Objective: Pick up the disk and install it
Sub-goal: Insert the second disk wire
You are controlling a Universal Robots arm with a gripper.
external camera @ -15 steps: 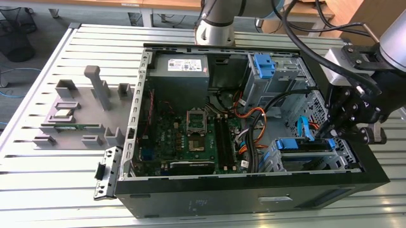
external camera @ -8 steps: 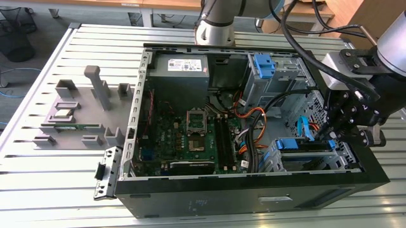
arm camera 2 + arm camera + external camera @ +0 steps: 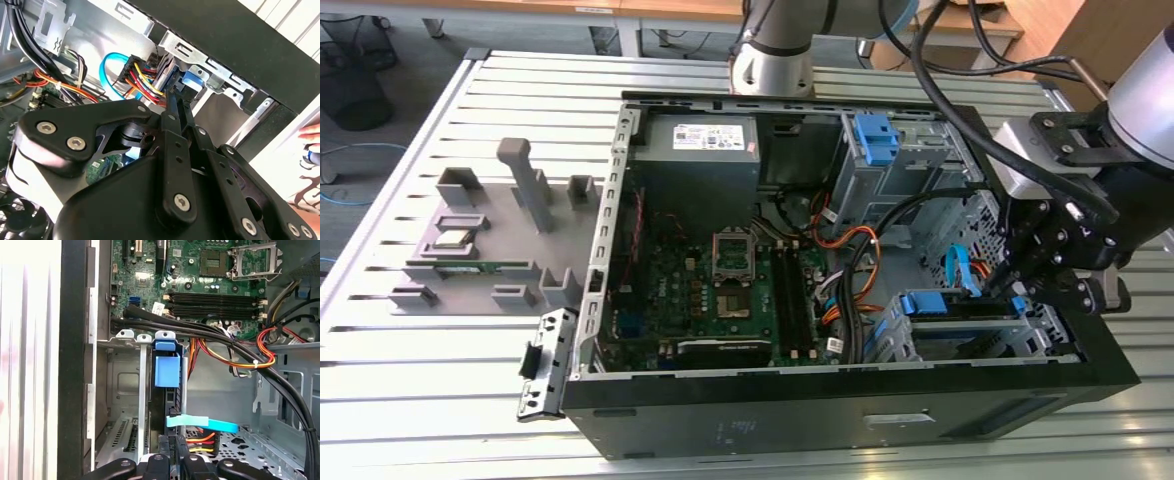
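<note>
The disk (image 3: 166,371) sits on its edge inside the drive cage (image 3: 974,335) at the front corner of the open computer case (image 3: 854,400), with its blue bracket facing out of the slot. In the exterior view the same blue bracket shows at the top of the cage. The end effector (image 3: 1034,270) hangs just above this cage, close to the disk's cabled end; its fingers are nearly closed. The case lies on the slatted bench (image 3: 400,400).
</note>
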